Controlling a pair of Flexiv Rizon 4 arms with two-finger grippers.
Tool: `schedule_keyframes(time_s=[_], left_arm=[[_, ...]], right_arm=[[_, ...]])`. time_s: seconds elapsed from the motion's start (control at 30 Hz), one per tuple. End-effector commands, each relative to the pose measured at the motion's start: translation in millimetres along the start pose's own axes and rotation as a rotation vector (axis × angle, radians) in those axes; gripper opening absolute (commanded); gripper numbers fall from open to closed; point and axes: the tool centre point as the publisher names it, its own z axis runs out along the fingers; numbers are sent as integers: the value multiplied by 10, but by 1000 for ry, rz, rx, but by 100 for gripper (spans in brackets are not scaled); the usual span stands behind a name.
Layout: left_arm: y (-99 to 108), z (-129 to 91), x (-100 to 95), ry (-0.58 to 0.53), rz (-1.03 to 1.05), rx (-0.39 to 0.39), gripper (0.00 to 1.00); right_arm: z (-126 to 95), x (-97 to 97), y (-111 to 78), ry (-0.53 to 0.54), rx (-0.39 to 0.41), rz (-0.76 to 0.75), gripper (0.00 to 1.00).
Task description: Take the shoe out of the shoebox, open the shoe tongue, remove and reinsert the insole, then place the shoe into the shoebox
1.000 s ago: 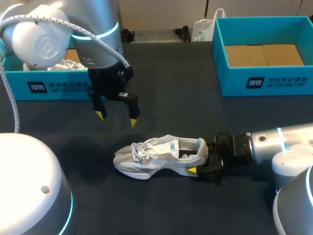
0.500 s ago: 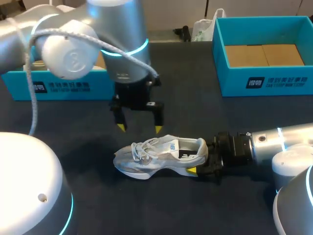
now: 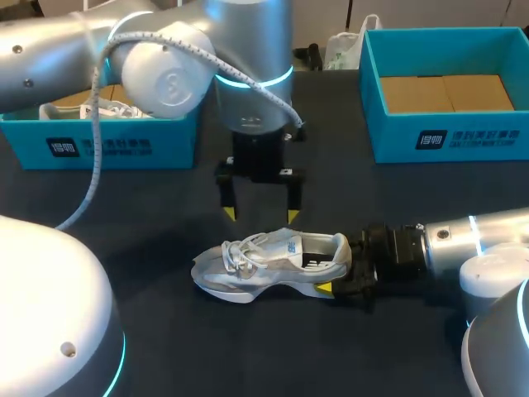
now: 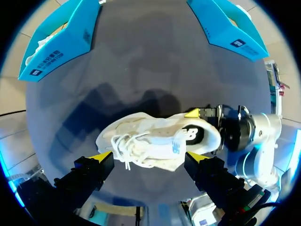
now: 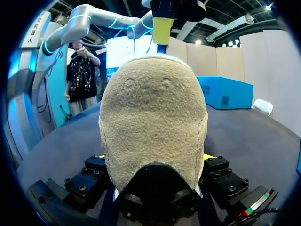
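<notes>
On the dark table (image 3: pixel 331 190), the white sneaker (image 3: pixel 269 265) stands on its sole, out of both boxes, with its toe toward your left. Your right gripper (image 3: pixel 337 271) is clamped on the heel, steadying it. Over the last second your left gripper (image 3: pixel 260 214) has swung in from beside the left shoebox (image 3: pixel 107 147). It now hangs over the laces, fingers spread wide, touching nothing. That suggests you are lined up to open the tongue. The right shoebox (image 3: pixel 446 136) sits well apart, behind the sneaker.
</notes>
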Motion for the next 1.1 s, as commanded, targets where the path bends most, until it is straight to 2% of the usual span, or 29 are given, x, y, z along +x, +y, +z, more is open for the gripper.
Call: schedule_keyframes(time_s=[0.03, 0.6, 0.8, 1.1], left_arm=[[38, 67, 116, -20, -21, -15, 100], [7, 437, 429, -150, -81, -6, 100], [20, 542, 452, -191, -94, -5, 100], [102, 626, 374, -253, -102, 13, 100]], right_arm=[[24, 1, 5, 0, 7, 1, 0], [24, 1, 5, 0, 7, 1, 0], [24, 1, 5, 0, 7, 1, 0], [24, 1, 5, 0, 7, 1, 0]])
